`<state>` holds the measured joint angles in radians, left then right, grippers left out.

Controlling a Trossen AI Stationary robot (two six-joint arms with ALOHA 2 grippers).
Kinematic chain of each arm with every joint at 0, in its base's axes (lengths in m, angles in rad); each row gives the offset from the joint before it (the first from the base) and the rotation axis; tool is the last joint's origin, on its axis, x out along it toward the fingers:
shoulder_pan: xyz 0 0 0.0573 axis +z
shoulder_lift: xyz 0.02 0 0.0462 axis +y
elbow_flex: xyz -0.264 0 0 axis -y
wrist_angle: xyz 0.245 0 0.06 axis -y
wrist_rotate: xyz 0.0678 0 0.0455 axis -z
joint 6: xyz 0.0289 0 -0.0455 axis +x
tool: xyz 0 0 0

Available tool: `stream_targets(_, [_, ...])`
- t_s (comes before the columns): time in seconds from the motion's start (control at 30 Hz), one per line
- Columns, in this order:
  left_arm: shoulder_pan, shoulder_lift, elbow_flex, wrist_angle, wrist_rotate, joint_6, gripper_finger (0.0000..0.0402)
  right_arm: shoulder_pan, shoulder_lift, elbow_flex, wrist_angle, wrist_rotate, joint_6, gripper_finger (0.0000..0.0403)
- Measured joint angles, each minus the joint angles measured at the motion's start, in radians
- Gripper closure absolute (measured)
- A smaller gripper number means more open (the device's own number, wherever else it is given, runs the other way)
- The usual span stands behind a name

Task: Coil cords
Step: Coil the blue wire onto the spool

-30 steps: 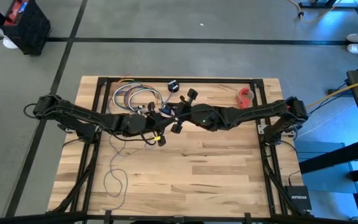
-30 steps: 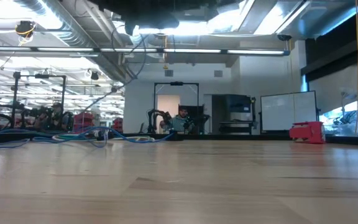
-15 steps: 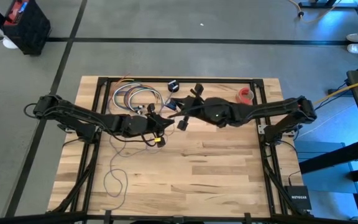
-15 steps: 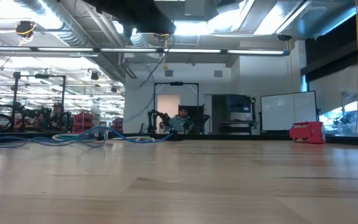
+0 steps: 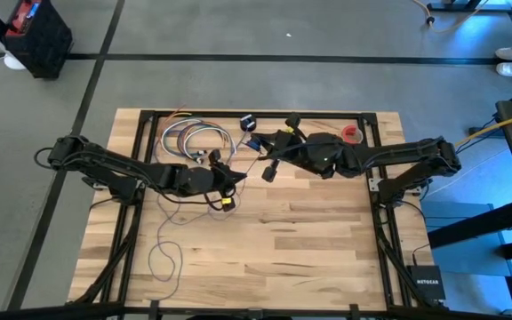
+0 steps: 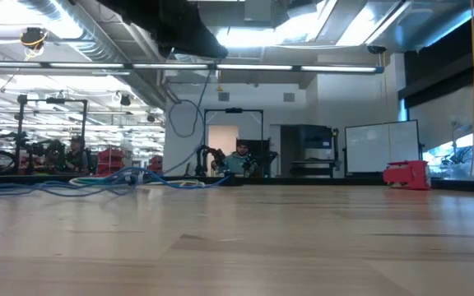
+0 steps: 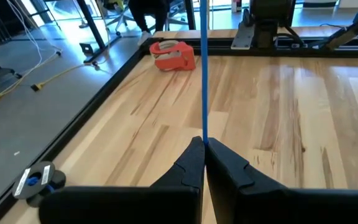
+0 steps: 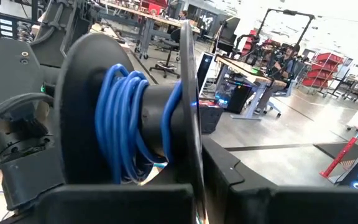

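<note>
Both arms meet over the table's [image 5: 309,231] far half: the left gripper [image 5: 236,177] at centre, the right gripper [image 5: 269,153] just beside it toward two o'clock. A wire bundle [image 5: 188,139] lies at eleven o'clock, a tape dispenser [image 5: 352,135] at one. The cord [image 5: 163,253] trails toward seven.

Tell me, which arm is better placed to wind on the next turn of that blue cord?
The right, probably. Its tool is shut on the black spool, already wrapped with blue cord. The left tool only pinches the cord taut, feeding it.
</note>
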<state>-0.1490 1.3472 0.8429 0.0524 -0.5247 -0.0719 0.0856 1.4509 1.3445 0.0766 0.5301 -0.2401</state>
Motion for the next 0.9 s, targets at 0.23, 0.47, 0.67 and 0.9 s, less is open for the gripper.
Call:
stream_targets(0.23, [-0.002,0.0,0.001,-0.094,-0.003,-0.026,0.0396,0.0,-0.019,0.0,-0.039,-0.001,-0.003,0.0395])
stream_targets(0.47, [-0.002,0.004,-0.003,-0.156,0.001,-0.034,0.0396,0.0,-0.066,0.003,-0.023,0.0,-0.001,0.0395])
stream_targets(0.67, [-0.002,0.002,-0.003,-0.158,0.001,-0.032,0.0396,0.0,-0.072,0.004,-0.039,0.0,0.0,0.0395])
stream_targets(0.9, [-0.002,0.004,-0.003,-0.179,0.009,-0.03,0.0364,0.0,-0.072,0.005,-0.05,0.0,0.001,0.0395])
